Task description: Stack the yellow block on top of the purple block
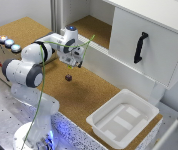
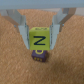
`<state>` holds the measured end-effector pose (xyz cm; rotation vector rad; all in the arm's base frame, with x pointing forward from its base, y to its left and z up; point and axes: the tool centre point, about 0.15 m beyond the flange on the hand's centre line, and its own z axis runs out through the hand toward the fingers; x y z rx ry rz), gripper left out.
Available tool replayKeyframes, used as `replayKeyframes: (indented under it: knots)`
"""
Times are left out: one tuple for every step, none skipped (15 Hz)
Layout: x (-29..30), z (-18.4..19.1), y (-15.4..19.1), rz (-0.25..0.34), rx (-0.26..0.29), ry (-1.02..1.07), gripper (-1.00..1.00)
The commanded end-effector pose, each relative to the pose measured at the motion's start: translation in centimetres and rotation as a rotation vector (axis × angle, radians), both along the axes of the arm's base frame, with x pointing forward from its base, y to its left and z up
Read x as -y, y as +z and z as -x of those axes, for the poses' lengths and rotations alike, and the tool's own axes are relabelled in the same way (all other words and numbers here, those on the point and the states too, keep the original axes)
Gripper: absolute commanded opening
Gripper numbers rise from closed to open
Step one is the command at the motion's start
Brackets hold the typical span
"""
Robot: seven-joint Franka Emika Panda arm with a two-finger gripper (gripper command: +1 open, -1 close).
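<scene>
Clamping the yellow block [image 2: 39,39] between both fingers, gripper [image 2: 40,44] closed on it, purple block [image 2: 39,55] directly beneath, not touching, at frame centre.

We note even, bright indoor light, soft shadows; both views blurred, wrist view coarser; glare perhaps on white tray [image 1: 123,119].
</scene>
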<state>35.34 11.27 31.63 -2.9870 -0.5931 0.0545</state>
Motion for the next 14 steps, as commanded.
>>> replayKeyframes:
  knots:
    - [-1.7, -1.5, -4.1, -0.042, -0.257, 0.065, -1.00]
    - [-2.0, -1.9, -4.3, -0.046, -0.258, 0.055, -1.00]
    - [-2.1, -2.4, -4.5, -0.037, -0.255, 0.043, -1.00]
    - [-2.3, -2.9, -4.7, -0.030, -0.260, 0.039, -1.00]
    - [-2.5, -3.3, -4.8, -0.028, -0.266, 0.041, -1.00]
    - [-2.7, -3.6, -4.7, -0.022, -0.268, 0.047, -1.00]
    - [-2.8, -3.8, -4.7, -0.022, -0.269, 0.049, -1.00]
    - [-2.9, -3.9, -4.7, -0.019, -0.279, 0.050, -1.00]
    - [-2.9, -4.0, -4.9, -0.011, -0.287, 0.057, -1.00]
    - [-2.8, -4.1, -5.2, -0.004, -0.297, 0.055, -1.00]
    - [-2.8, -4.2, -5.4, 0.006, -0.302, 0.050, -1.00]
    - [-2.6, -4.2, -5.4, 0.005, -0.303, 0.044, -1.00]
    - [-2.5, -4.0, -5.3, 0.005, -0.306, 0.041, -1.00]
    - [-2.3, -3.8, -4.9, 0.008, -0.299, 0.033, -1.00]
